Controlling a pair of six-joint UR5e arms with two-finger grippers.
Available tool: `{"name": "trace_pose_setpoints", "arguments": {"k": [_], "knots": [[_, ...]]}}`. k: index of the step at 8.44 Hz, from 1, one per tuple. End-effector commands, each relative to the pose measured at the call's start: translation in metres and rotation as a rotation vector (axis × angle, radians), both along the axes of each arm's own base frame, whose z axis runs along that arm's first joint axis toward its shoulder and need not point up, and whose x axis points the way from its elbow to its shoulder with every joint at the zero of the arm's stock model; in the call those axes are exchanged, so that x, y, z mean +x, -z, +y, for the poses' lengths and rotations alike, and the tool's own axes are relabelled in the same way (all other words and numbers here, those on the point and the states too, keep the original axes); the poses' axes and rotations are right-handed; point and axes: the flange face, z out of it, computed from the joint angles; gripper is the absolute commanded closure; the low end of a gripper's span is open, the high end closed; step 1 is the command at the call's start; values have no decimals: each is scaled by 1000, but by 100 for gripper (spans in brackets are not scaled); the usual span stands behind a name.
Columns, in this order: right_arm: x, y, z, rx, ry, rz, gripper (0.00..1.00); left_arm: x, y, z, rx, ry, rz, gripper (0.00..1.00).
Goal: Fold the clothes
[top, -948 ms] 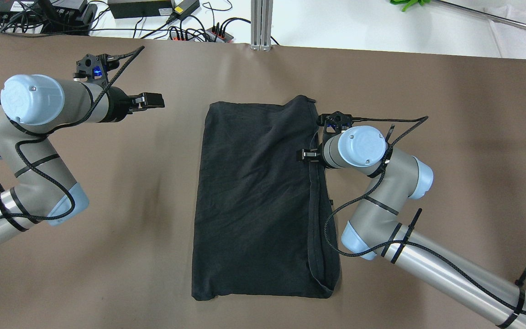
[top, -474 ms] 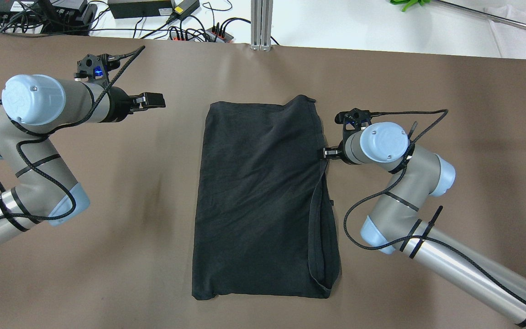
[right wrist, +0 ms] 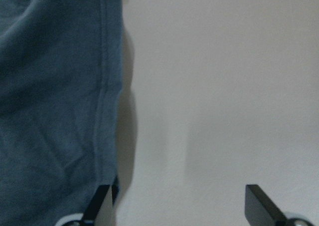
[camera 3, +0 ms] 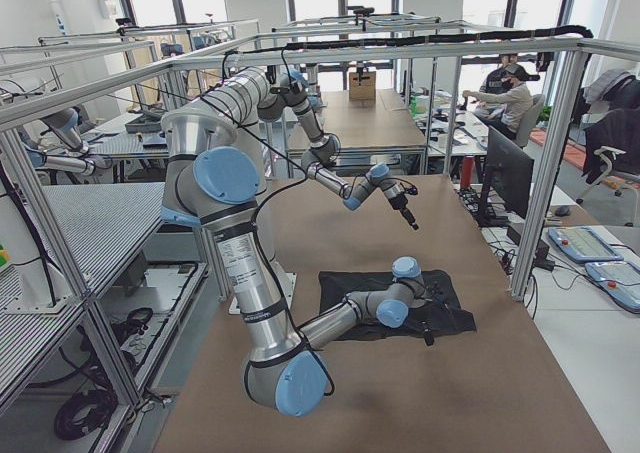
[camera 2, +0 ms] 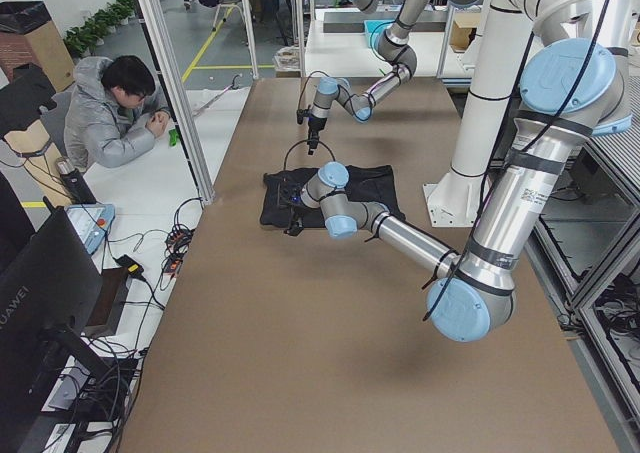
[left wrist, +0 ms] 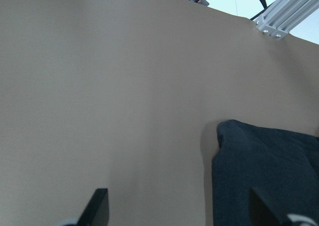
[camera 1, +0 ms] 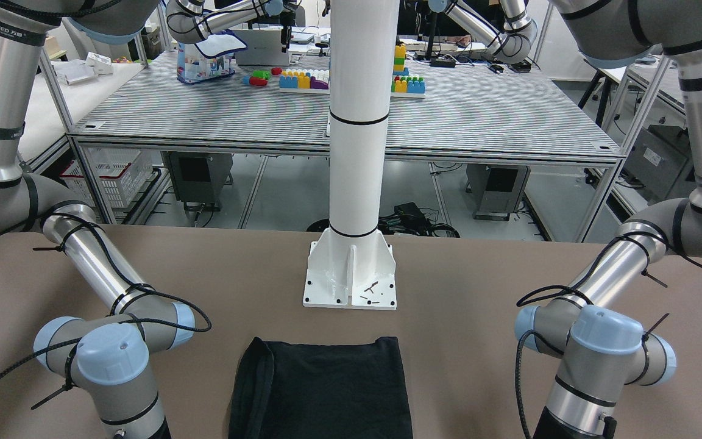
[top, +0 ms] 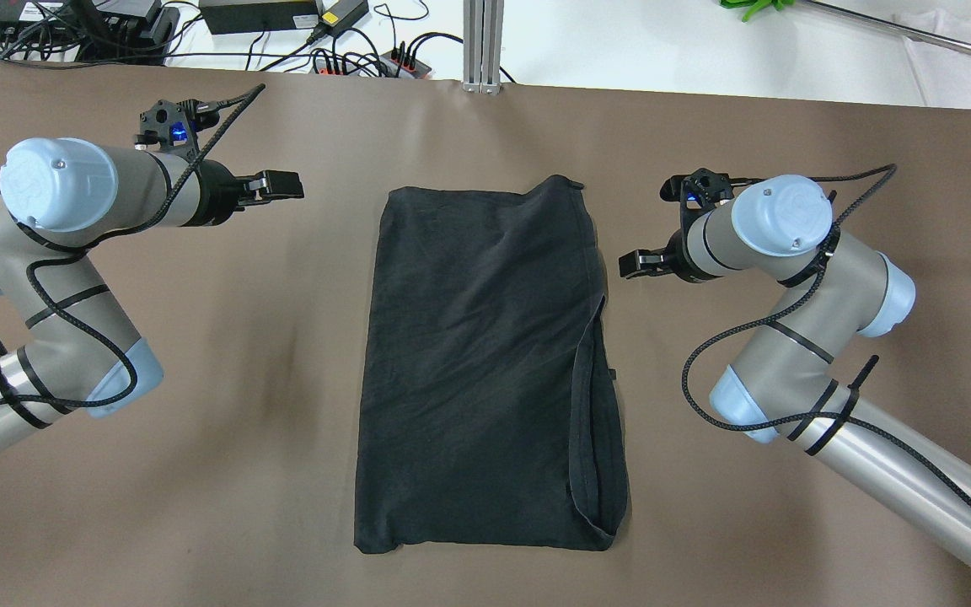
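Black garment [top: 485, 362]: rectangular, lying flat on the brown table [top: 199, 421].
Right gripper [top: 629, 264]: jaws spread, empty; the garment's hemmed edge is just beside its fingertips, not touching.
Left gripper [top: 286, 184]: jaws spread, empty; the garment is well apart from it.

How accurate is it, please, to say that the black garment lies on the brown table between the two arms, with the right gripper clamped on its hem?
Not quite: the right gripper is not clamped on the hem. The overhead and right wrist views show it open, holding nothing, just off the right edge of the garment. The rest stands: the garment lies on the brown table between the two arms.
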Motion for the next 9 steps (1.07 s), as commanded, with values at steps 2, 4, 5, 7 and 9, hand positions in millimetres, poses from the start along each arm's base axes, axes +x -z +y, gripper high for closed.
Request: {"name": "trace_pose_setpoints", "arguments": {"k": [2, 4, 5, 7, 9], "knots": [[-83, 31, 76, -43, -54, -9, 6, 0, 0, 1, 1, -1, 1, 0], [-102, 26, 91, -65, -60, -3, 6, 1, 1, 1, 3, -2, -1, 0], [-104, 20, 93, -56, -68, 15, 6, 1, 1, 1, 1, -1, 1, 0], [-102, 12, 93, -58, -62, 29, 6, 2, 1, 0, 1, -3, 1, 0], [-95, 0, 96, -67, -56, 38, 6, 2, 1, 0, 1, -3, 1, 0]]}}
